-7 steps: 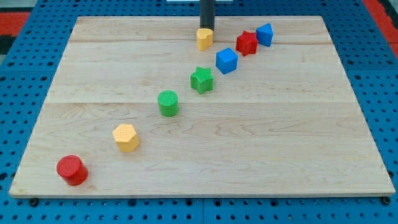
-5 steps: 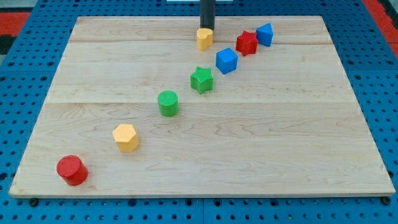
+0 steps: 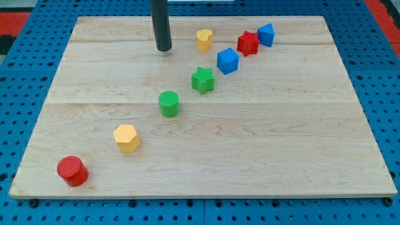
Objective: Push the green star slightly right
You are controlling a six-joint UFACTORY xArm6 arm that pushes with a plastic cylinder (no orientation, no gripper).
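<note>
The green star [image 3: 202, 80] lies a little above the middle of the wooden board [image 3: 262, 144]. My tip [image 3: 164, 48] is down on the board to the upper left of the star, well apart from it. It stands left of the yellow heart-shaped block [image 3: 204, 39] and touches no block.
A blue cube [image 3: 227, 60] lies just right of and above the star. A red star [image 3: 247, 43] and a blue block [image 3: 266, 34] lie further toward the top right. A green cylinder [image 3: 169, 103], a yellow hexagon [image 3: 127, 137] and a red cylinder [image 3: 72, 170] trail toward the bottom left.
My tip has moved left and slightly down, away from the yellow heart it stood behind. The heart has shifted slightly; no other block has moved.
</note>
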